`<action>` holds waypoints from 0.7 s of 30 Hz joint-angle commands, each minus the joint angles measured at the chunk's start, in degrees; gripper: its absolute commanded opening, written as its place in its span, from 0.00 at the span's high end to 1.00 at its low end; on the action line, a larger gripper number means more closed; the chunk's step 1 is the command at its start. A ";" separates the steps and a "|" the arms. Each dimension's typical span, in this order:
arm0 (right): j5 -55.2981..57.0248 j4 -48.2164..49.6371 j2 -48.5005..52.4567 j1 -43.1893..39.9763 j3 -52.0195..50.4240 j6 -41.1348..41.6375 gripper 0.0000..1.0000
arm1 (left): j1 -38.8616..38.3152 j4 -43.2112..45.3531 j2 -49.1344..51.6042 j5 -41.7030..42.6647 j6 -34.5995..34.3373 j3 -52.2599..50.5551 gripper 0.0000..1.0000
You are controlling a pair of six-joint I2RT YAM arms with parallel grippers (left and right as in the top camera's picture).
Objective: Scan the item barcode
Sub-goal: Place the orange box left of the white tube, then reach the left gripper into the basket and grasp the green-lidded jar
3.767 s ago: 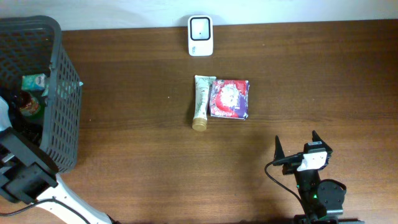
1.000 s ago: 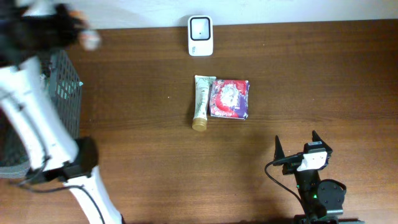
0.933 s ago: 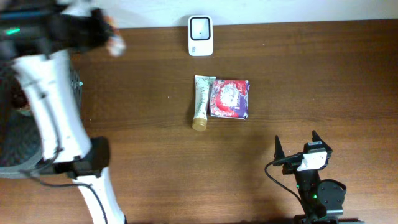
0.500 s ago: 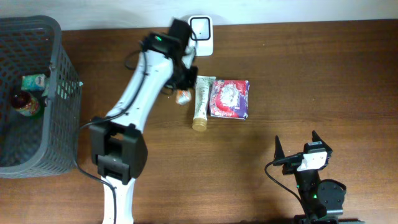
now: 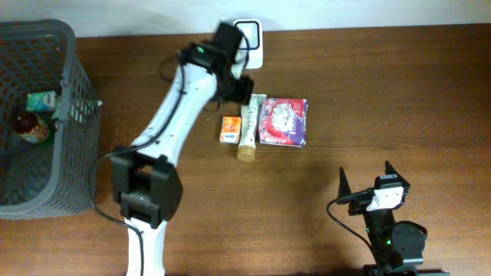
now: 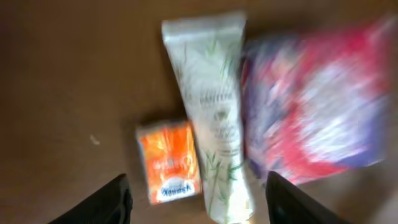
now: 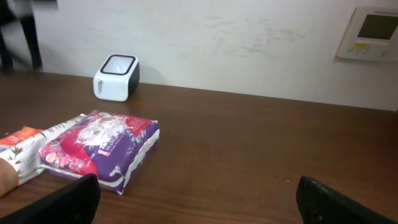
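A small orange packet (image 5: 229, 129) lies flat on the table, just left of a white-green tube (image 5: 248, 126) and a red-purple pack (image 5: 283, 121). My left gripper (image 5: 238, 89) hovers above them, open, nothing between its fingers. In the left wrist view the orange packet (image 6: 169, 160) lies free between the two dark fingertips (image 6: 102, 204), beside the tube (image 6: 211, 118) and the blurred pack (image 6: 311, 106). The white barcode scanner (image 5: 247, 34) stands at the table's far edge, just behind the left arm. My right gripper (image 5: 368, 181) rests open near the front right.
A dark mesh basket (image 5: 77, 115) stands at the left with a bottle (image 5: 31, 129) and a green packet (image 5: 42, 100) inside. In the right wrist view the scanner (image 7: 116, 78) sits by the white wall, the pack (image 7: 102, 149) at left.
The left arm swung from over the basket to the table's middle carrying the orange packet. It opened and the packet now lies beside the tube. The right arm has not moved.
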 commanded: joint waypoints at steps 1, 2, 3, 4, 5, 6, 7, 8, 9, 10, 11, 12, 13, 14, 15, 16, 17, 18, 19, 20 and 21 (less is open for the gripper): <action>0.07 0.00 -0.26 -0.31 -0.52 0.24 0.01 | 5.40 -5.35 -6.25 1.20 0.46 16.22 0.29; 0.07 0.00 -0.26 -0.31 -0.52 0.24 0.01 | 7.69 -6.99 -7.21 1.18 0.46 21.66 0.28; 0.07 0.00 -0.26 -0.31 -0.52 0.24 0.01 | 9.53 -7.52 -7.76 1.16 0.46 24.90 0.28; 0.07 0.00 -0.26 -0.31 -0.52 0.24 0.01 | 12.68 -7.76 -8.61 1.16 0.44 28.92 0.28; 0.07 0.00 -0.26 -0.31 -0.52 0.24 0.01 | 17.22 -7.80 -9.55 1.11 -1.07 32.57 0.26; 0.07 0.00 -0.26 -0.31 -0.52 0.24 0.01 | 20.94 -7.80 -10.12 0.90 -3.08 34.03 0.26; 0.07 0.00 -0.26 -0.31 -0.52 0.24 0.01 | 24.00 -7.78 -10.54 -0.04 -5.09 34.38 0.25; 0.07 0.00 -0.26 -0.31 -0.52 0.24 0.01 | 27.61 -7.96 -10.75 -2.69 -6.73 34.36 0.22; 0.07 0.00 -0.26 -0.31 -0.52 0.24 0.01 | 30.40 -8.57 -10.67 -5.86 -6.86 34.34 0.18; 0.07 0.00 -0.26 -0.31 -0.52 0.24 0.01 | 33.27 -9.27 -10.10 -10.58 -6.84 34.23 0.02; 0.07 0.00 -0.26 -0.28 -0.52 0.24 0.01 | 36.13 -9.75 -9.20 -15.45 -6.84 34.12 0.01; 0.07 0.00 -0.26 -0.31 -0.52 0.24 0.01 | 38.14 -10.16 -8.33 -18.69 -6.84 34.07 0.01; 0.07 0.00 -0.26 -0.31 -0.52 0.24 0.01 | 40.06 -10.73 -7.43 -20.55 -6.86 34.07 0.01; 0.07 0.00 -0.26 -0.31 -0.52 0.24 0.01 | 41.99 -11.26 -6.34 -20.70 -6.86 34.07 0.01; 0.07 0.00 -0.26 -0.31 -0.52 0.24 0.01 | 43.43 -11.72 -5.18 -20.65 -6.86 34.07 0.01; 0.07 -0.02 -0.26 -0.31 -0.52 0.24 0.01 | 44.65 -12.37 -4.00 -20.70 -6.86 34.07 0.00; 0.07 0.00 -0.26 -0.31 -0.52 0.24 0.01 | 46.14 -13.22 -2.19 -20.70 -6.91 34.03 0.01; 0.07 0.00 -0.26 -0.31 -0.52 0.24 0.01 | 46.95 -13.64 -0.98 -20.70 -6.95 34.03 0.01; 0.07 0.00 -0.26 -0.31 -0.52 0.24 0.01 | 47.84 -14.08 0.20 -20.74 -7.72 34.03 0.01; 0.07 0.00 -0.26 -0.31 -0.52 0.24 0.01 | 48.83 -14.97 1.73 -20.96 -9.57 34.03 0.01; 0.07 0.00 -0.26 -0.31 -0.52 0.24 0.01 | 49.59 -15.63 3.04 -20.94 -11.23 34.03 0.01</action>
